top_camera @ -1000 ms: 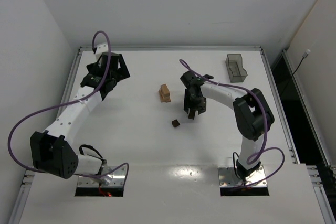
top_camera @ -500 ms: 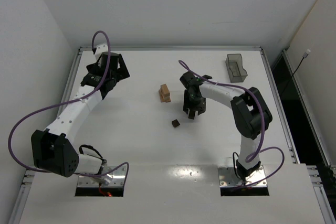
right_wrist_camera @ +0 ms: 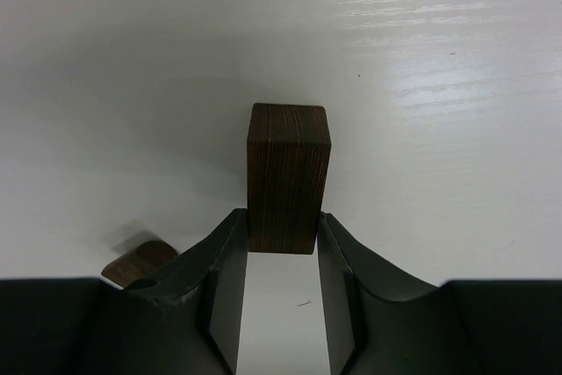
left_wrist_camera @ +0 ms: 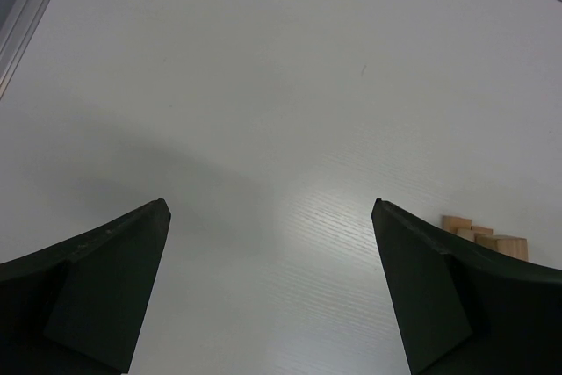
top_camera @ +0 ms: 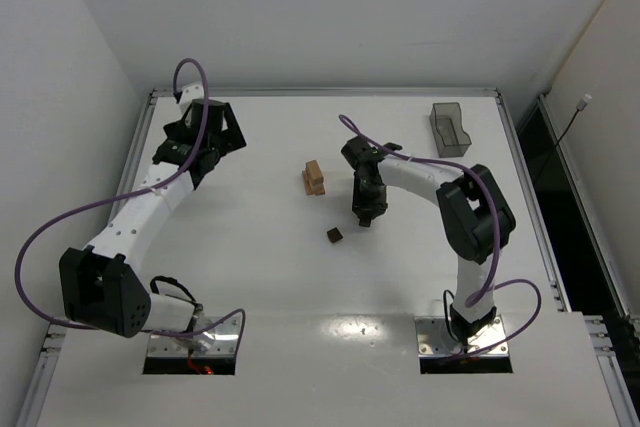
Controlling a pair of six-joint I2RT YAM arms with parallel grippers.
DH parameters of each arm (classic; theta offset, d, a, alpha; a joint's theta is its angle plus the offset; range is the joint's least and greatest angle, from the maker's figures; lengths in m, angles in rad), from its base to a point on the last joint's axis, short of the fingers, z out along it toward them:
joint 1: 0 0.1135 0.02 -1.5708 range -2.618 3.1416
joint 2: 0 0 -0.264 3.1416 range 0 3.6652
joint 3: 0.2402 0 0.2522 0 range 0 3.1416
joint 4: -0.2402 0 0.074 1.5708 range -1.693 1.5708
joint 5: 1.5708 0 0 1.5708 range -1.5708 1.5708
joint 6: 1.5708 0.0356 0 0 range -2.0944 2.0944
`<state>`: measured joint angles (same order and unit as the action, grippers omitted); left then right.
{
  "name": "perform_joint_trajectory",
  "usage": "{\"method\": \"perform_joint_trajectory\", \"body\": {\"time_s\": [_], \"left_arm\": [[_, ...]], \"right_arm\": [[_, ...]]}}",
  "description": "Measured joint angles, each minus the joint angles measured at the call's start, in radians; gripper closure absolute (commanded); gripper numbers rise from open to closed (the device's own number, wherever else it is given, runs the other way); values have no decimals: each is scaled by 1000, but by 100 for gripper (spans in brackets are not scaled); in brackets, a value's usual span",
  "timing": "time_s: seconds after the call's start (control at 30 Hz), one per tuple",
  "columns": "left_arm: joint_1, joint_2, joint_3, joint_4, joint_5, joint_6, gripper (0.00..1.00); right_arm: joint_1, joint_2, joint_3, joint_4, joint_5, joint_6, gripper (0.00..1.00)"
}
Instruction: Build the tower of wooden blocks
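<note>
Tower (top_camera: pixel 314 178) — apart, left of right hand (top_camera: pixel 366 216) | dark block (right_wrist_camera: pixel 288 178) pinched

A clear grey plastic bin (top_camera: pixel 451 128) stands upright on the white surface (top_camera: pixel 250 277), well apart from the right pincer (top_camera: pixel 366 217), farther back and off to its right. Beyond the bin, a metal rim (top_camera: pixel 320 92) edges the surface below a white wall (top_camera: pixel 330 17).

Wood block tower (left_wrist_camera: pixel 457 224) partly hidden behind left tool (left_wrist_camera: pixel 270 208).
</note>
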<state>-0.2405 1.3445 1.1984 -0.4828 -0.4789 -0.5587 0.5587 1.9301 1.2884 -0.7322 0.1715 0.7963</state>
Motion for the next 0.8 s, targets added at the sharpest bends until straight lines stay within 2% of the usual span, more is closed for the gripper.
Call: {"method": "perform_joint_trajectory", "body": {"time_s": [0.17,0.3,0.53,0.8], "left_arm": [[5,0,0,0,10,0,0],[8,0,0,0,14,0,0],[9,0,-2,3,31,0,0],[11,-18,-47,12,67,8,0]], "right_arm": [[0,1,0,0,0,0,85],[0,1,1,1,0,-6,100],[-1,-48,0,21,-19,-95,100],[-92,-339,-1,10,-142,-307,100]]}}
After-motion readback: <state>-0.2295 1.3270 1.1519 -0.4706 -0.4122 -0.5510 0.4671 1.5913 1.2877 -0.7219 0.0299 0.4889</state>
